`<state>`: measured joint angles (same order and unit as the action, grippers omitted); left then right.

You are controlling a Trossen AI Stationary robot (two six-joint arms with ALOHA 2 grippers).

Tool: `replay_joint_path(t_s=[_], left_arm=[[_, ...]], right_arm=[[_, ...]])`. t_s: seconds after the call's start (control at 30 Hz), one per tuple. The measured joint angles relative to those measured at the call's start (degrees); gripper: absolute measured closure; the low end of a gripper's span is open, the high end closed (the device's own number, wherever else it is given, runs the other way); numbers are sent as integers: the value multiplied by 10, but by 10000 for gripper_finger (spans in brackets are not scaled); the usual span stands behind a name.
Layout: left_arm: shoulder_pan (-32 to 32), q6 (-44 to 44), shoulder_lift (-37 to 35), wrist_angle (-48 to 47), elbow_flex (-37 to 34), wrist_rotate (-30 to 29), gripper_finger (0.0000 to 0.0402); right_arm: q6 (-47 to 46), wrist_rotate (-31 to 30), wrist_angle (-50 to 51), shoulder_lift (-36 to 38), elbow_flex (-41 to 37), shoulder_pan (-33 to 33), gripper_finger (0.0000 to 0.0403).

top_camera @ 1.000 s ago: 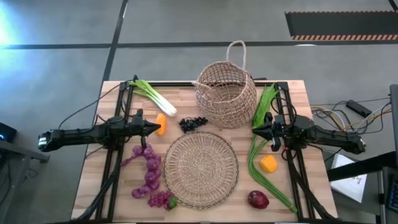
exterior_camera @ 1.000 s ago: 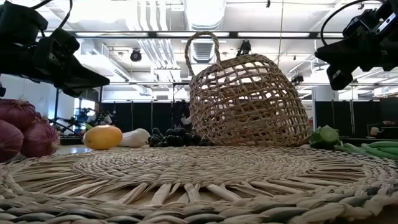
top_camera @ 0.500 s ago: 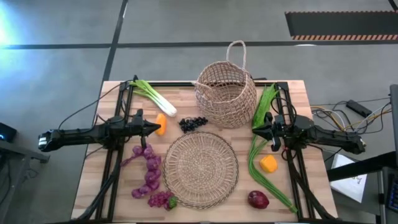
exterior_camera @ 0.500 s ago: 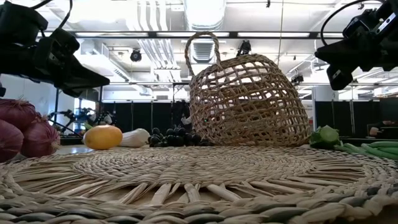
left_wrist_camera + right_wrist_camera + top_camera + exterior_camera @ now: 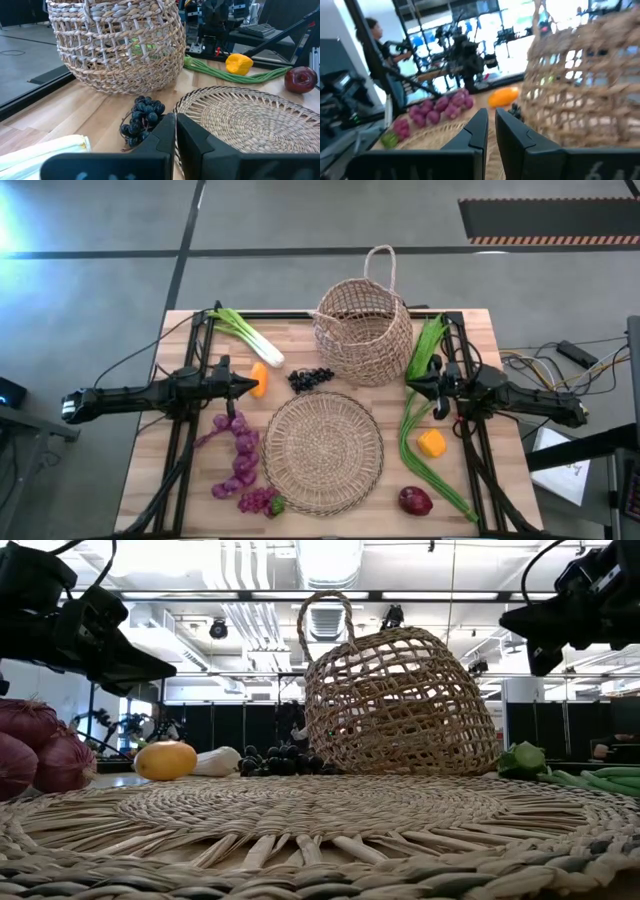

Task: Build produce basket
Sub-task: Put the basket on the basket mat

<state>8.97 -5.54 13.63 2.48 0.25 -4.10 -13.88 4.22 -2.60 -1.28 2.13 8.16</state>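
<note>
The basket (image 5: pixel 364 330) stands upright at the far middle of the table (image 5: pixel 140 480), its loop handle arching up on top, with dark grapes (image 5: pixel 311 378) just beside its near left and long green leaves (image 5: pixel 427 348) against its right. A round woven mat (image 5: pixel 322 451) lies nearer (grapes at its far rim). The left gripper (image 5: pixel 252 385) hovers by an orange piece (image 5: pixel 260 379), the right gripper (image 5: pixel 411 387) near the leaves, each with fingers nearly together and holding nothing.
</note>
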Motion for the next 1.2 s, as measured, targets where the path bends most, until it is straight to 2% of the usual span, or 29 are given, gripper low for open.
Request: replay_joint_path(t_s=[0.13, 0.27, 0.37, 0.5, 0.7, 0.97, 1.2], left_arm=[[0, 0, 0, 0, 0, 0, 402], [0, 0, 0, 0, 0, 0, 402], [0, 0, 0, 0, 0, 0, 402], [0, 0, 0, 0, 0, 0, 402], [0, 0, 0, 0, 0, 0, 402], [0, 0, 0, 0, 0, 0, 402], [0, 0, 1, 0, 0, 0, 402]], right_arm=[[-45, 4, -18, -3, 0, 0, 376], [-76, 49, -140, -31, 0, 0, 376], [-86, 52, -242, -80, 4, -6, 376], [-65, 38, -241, -182, 69, -17, 370], [19, 3, -159, -377, 240, -21, 324], [89, -126, 76, -632, 525, -19, 242], [107, -224, 207, -809, 781, -18, 188]])
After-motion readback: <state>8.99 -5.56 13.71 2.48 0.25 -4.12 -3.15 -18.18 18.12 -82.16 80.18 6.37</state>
